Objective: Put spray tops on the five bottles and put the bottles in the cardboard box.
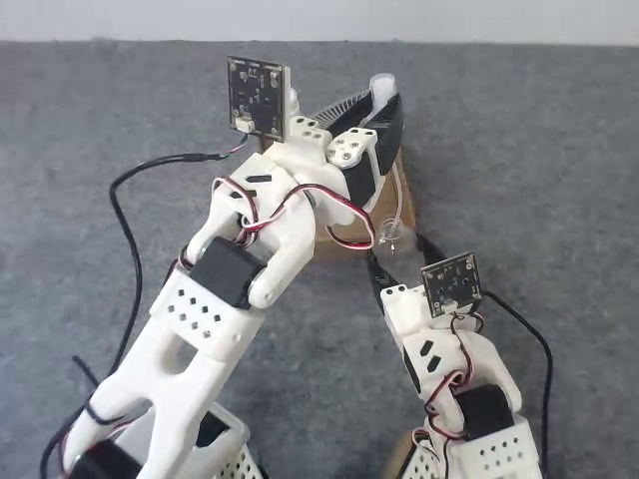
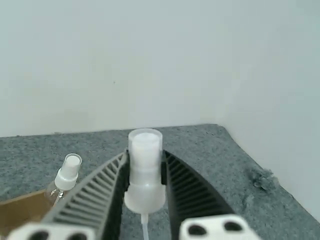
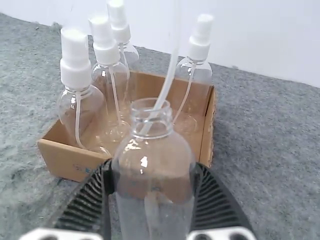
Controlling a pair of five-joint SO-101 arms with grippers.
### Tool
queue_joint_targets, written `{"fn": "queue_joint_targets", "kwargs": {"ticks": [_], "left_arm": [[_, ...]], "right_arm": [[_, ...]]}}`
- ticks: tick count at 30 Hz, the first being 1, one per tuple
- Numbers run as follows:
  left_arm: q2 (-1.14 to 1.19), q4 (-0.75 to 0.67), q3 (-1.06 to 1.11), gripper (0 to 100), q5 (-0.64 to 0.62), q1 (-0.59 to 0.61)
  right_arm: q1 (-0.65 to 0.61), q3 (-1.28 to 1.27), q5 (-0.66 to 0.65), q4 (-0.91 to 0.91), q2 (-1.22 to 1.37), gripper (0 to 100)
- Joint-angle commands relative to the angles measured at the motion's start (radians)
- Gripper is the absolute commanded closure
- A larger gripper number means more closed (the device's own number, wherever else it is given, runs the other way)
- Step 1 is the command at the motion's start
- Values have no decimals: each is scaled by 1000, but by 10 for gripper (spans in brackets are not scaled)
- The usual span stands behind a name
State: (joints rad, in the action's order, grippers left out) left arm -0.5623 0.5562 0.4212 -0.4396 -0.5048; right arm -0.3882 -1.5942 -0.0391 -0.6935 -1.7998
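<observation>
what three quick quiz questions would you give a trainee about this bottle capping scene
1. True or false: the left gripper is shut on a spray top.
2. How many capped bottles stand in the cardboard box? A) two B) four C) five
3. Short answer: what runs down into the neck of the open bottle held in the right gripper?

Key: 1. True. 2. B. 3. The spray top's dip tube.
</observation>
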Motion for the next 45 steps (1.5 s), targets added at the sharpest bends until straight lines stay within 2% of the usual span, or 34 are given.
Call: {"fn": "queue_joint_targets", "kwargs": {"ticks": [1, 8, 13, 25, 36, 45], "left_arm": [[-52, -32, -31, 991, 8, -5], [-55, -15, 18, 991, 8, -5], [-55, 72, 25, 991, 54, -3], [-55, 242, 38, 991, 54, -8], [-55, 190, 166, 991, 52, -17], [-55, 183, 199, 991, 52, -87]], "right_arm": [[-1, 9, -15, 25, -16, 991], [1, 9, -15, 25, -16, 991], [1, 9, -14, 25, -16, 991], [1, 9, -9, 24, -16, 991], [1, 9, -9, 25, -16, 991], [24, 17, -11, 27, -18, 991]]}}
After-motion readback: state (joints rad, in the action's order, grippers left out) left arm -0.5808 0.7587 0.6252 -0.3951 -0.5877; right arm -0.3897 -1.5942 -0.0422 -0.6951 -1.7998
